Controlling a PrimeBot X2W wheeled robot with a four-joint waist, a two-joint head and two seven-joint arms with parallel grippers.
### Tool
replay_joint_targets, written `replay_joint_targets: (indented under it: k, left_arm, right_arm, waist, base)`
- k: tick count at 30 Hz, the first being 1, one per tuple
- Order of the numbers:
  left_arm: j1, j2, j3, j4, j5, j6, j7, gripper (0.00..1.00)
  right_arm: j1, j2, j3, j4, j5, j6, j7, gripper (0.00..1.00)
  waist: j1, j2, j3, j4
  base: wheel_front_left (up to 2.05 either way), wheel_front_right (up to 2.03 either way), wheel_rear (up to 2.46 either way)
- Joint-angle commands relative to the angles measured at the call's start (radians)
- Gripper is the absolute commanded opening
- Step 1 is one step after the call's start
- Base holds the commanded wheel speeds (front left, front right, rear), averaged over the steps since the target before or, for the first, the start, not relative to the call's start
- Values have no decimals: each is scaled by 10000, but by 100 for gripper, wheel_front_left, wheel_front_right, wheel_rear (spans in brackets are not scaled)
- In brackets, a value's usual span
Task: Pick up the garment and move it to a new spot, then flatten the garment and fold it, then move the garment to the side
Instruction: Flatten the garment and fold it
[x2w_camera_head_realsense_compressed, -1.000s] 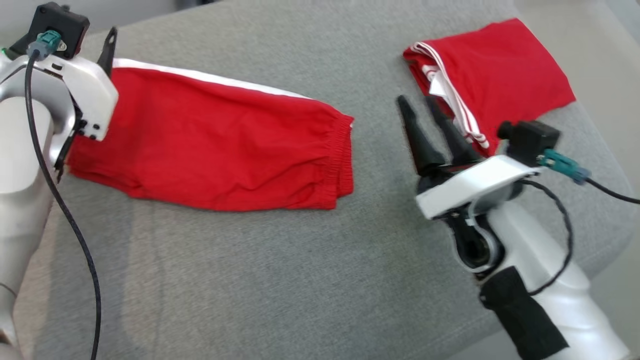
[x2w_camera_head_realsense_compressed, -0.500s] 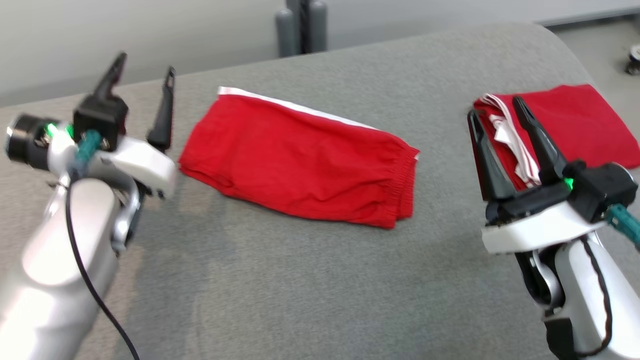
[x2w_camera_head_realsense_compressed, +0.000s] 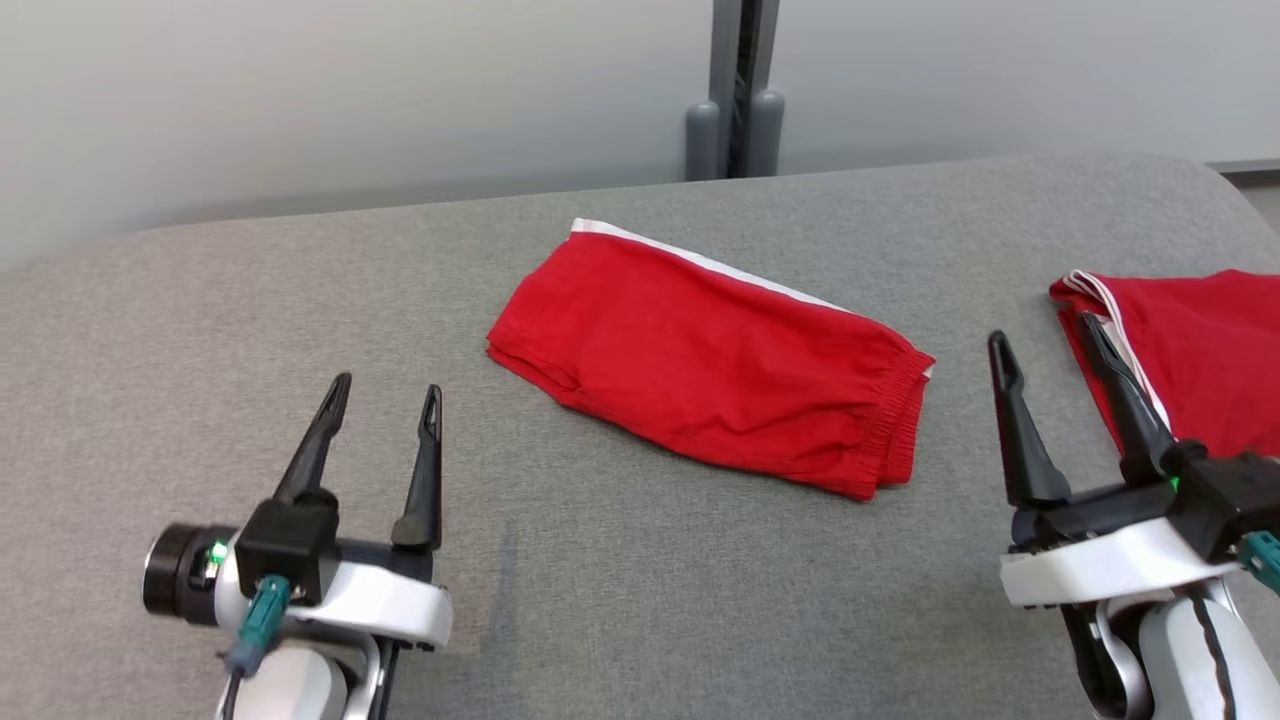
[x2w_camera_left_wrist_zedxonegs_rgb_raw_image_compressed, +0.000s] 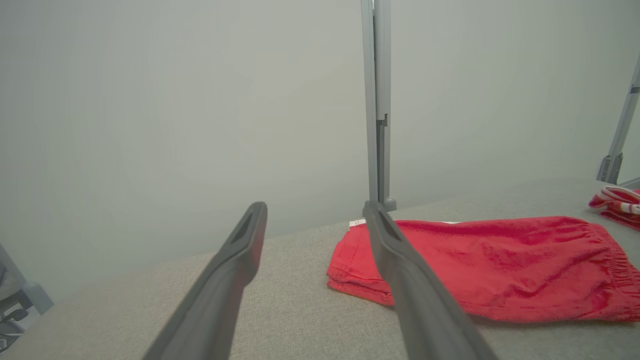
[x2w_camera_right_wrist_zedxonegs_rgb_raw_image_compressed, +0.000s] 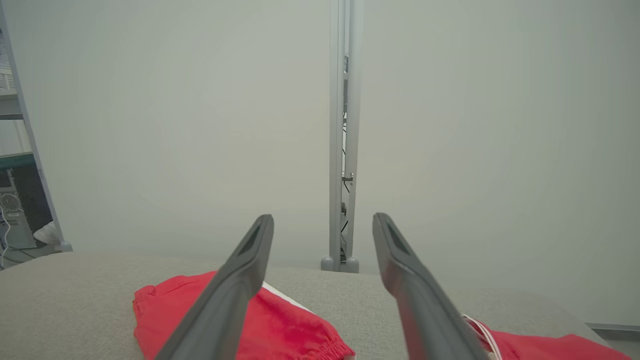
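The folded red garment (x2w_camera_head_realsense_compressed: 710, 390) lay flat in the middle of the grey padded table (x2w_camera_head_realsense_compressed: 640, 600). Its white stripe ran along the far edge and its gathered waistband faced the robot's right. Both arms were at the near edge. The left gripper (x2w_camera_head_realsense_compressed: 386, 386) had its fingers spread wide with nothing between them, well apart from the garment. The right gripper (x2w_camera_head_realsense_compressed: 1041, 331) was equally wide and empty. One of its fingers crossed in front of a second red garment (x2w_camera_head_realsense_compressed: 1200, 350) with white piping at the table's right side, but I could not tell whether it touched the cloth.

The head view looked down and gave that layout, with a grey post (x2w_camera_head_realsense_compressed: 737, 90) against the pale wall behind. The left wrist view looked low along the table and showed the stacked layers at the garment's hem end, plus a slanted metal strut (x2w_camera_left_wrist_zedxonegs_rgb_raw_image_compressed: 620, 135) far right. The right wrist view showed the waistband end below its fingers, and shelving with a dark computer case (x2w_camera_right_wrist_zedxonegs_rgb_raw_image_compressed: 15, 210) beyond the table's left.
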Motion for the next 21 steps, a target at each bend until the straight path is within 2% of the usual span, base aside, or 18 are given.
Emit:
replay_joint_targets:
  k: [1, 6, 11, 21]
  left_arm:
    - [282, -191, 289, -146, 208, -31, -39, 100]
    - [1219, -983, 1181, -421, 977, -247, -39, 100]
    - [1765, -1557, 1644, -453, 1704, -617, -40, 100]
    - [2027, -2096, 2189, -345, 2377, -1293, -40, 100]
  right_arm:
    - [243, 40, -192, -18, -112, -3, -44, 100]
    - [738, 252, -654, 68, -93, -3, -45, 100]
    - [1023, 334, -766, 175, -96, -3, -45, 100]
    - [978, 391, -692, 346, -49, -3, -45, 100]
  waist:
    - [0, -1, -95, 115]
    - [0, -1, -225, 211]
    - [0, -1, -296, 256]
    - [0, -1, -373, 298]
  base:
    - [0, 0, 0]
    - [0, 0, 0]
    - [0, 0, 0]
    - [0, 0, 0]
